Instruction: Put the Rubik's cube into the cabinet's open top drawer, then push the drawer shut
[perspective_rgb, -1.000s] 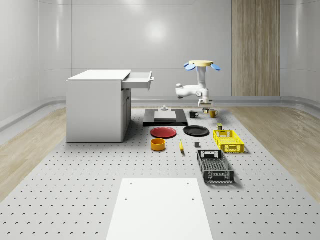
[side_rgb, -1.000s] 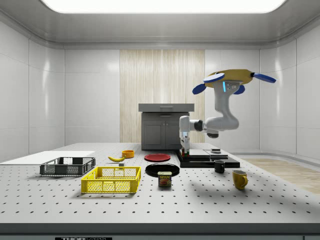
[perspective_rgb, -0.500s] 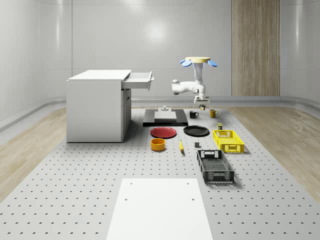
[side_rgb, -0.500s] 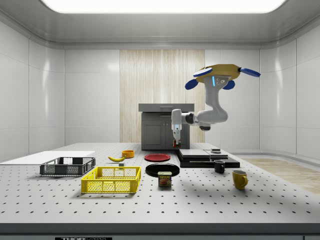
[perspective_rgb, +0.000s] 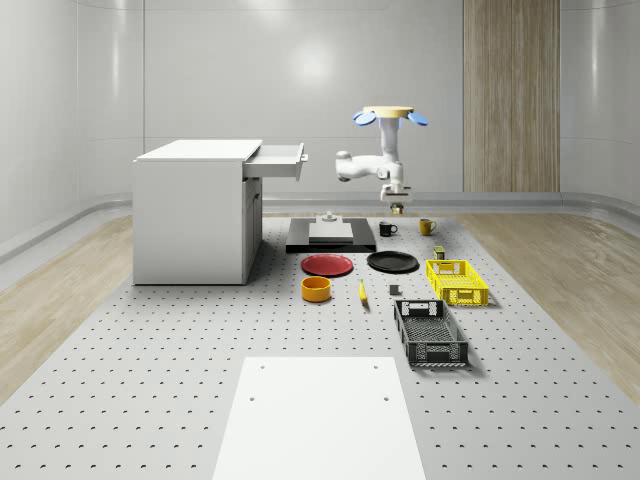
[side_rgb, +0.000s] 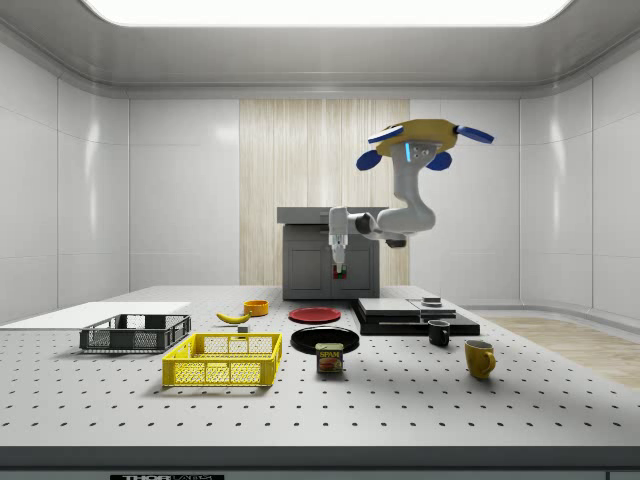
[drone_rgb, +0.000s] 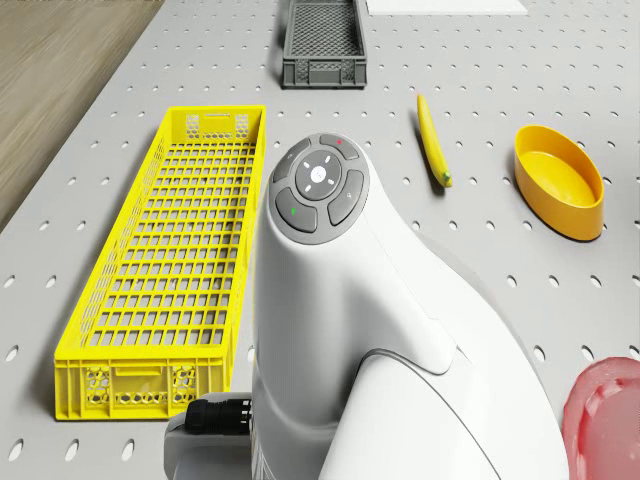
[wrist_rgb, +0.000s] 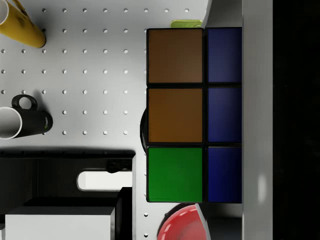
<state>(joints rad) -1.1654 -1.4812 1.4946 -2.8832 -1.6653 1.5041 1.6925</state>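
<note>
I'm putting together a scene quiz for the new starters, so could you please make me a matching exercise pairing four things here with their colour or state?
Things:
1. drawer
2. plate
3. bowl
4. cube

Colour or state:
A. orange
B. held in the gripper, up in the air
C. pulled open
D. red

Pairs: 1-C, 2-D, 3-A, 4-B

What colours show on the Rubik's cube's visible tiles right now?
In the wrist view, the Rubik's cube shows two orange-brown tiles above one green tile, beside a column of three dark blue tiles.
</note>
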